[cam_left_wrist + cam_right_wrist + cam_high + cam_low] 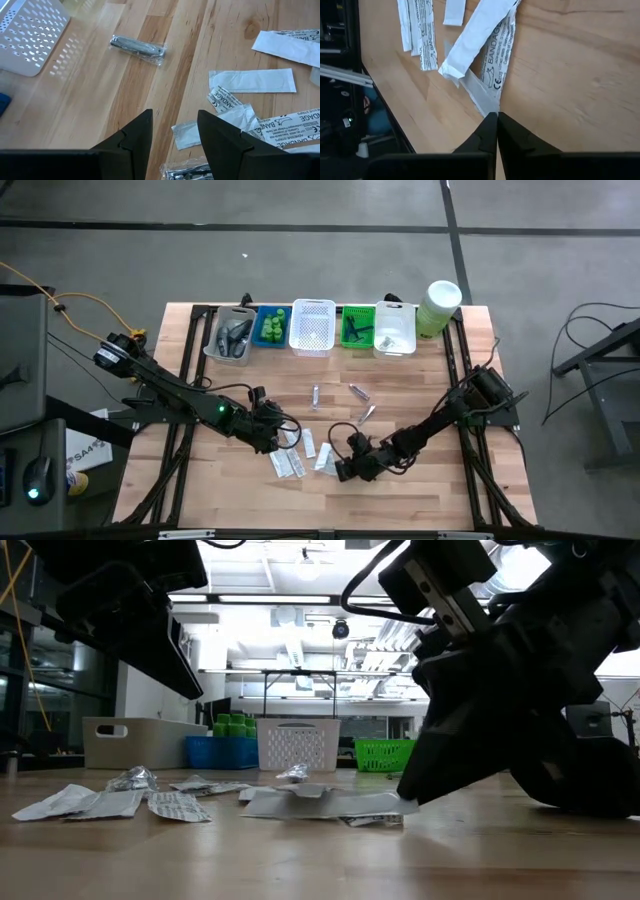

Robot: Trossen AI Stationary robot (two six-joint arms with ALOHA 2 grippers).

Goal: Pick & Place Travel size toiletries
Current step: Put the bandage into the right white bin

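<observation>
Flat white sachets (300,455) lie scattered on the table's near middle, and silvery tubes (357,392) lie farther back. My right gripper (340,468) is low at the sachets' right side, shut on one sachet (485,102); in the low view its tip (412,798) is at table height. My left gripper (278,432) hovers open over the left sachets (252,80), with a crumpled sachet (187,134) between its fingers' line and a wrapped silvery tube (137,46) ahead. My right gripper pinches the end of a flat sachet (489,107) between its two fingertips (487,127), only at their free ends. The fingers slant down from the table's right side. The sachet lies flat on the table (365,805), partly under another white sachet (477,35).
A row of baskets stands along the far edge: grey (230,335), blue (270,327), white (312,327), green (357,328) and clear white (395,330). A pale-green white-lidded canister (440,305) stands at their right. Bare wood lies toward the near edge (420,500).
</observation>
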